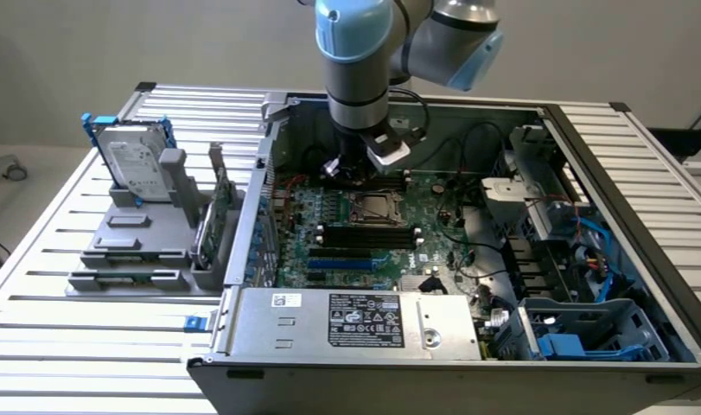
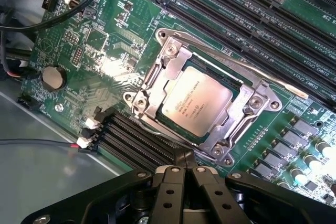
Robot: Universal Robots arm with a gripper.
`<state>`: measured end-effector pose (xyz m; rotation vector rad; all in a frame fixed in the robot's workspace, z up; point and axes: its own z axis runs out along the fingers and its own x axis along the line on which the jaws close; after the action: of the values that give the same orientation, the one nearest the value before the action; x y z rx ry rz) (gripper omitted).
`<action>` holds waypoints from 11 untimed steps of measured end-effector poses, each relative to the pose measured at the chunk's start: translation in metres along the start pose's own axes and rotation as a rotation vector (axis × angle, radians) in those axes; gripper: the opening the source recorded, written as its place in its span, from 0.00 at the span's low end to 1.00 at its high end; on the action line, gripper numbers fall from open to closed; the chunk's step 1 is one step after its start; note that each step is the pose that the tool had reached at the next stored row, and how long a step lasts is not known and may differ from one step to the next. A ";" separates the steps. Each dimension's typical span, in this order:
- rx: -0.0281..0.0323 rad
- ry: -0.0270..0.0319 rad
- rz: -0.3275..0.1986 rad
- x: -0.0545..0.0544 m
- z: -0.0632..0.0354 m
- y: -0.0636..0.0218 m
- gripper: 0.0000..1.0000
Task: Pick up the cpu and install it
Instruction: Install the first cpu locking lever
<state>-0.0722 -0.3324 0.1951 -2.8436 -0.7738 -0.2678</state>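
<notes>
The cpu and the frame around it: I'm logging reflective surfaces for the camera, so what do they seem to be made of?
The cpu top looks like pale, brushed or matte metal: silvery, evenly toned, with faint printed text. The frame around it looks like brighter bare metal, probably steel, judging by its sharp glints and shiny screw heads. The motherboard beneath appears to be green lacquered circuit board, glossy where light flares.

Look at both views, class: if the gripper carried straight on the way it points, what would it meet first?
Probably the motherboard beside the cpu, which sits in its socket. The gripper points down at the board; the exact landing spot is unclear.
</notes>
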 end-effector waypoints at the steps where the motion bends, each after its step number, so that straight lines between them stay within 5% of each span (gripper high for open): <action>1: 0.0000 0.0001 0.000 0.000 0.0002 0.0002 0.11; 11: -0.0001 0.0002 0.000 0.003 0.0018 0.0024 0.11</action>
<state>-0.0679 -0.3324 0.1938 -2.8436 -0.7737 -0.2681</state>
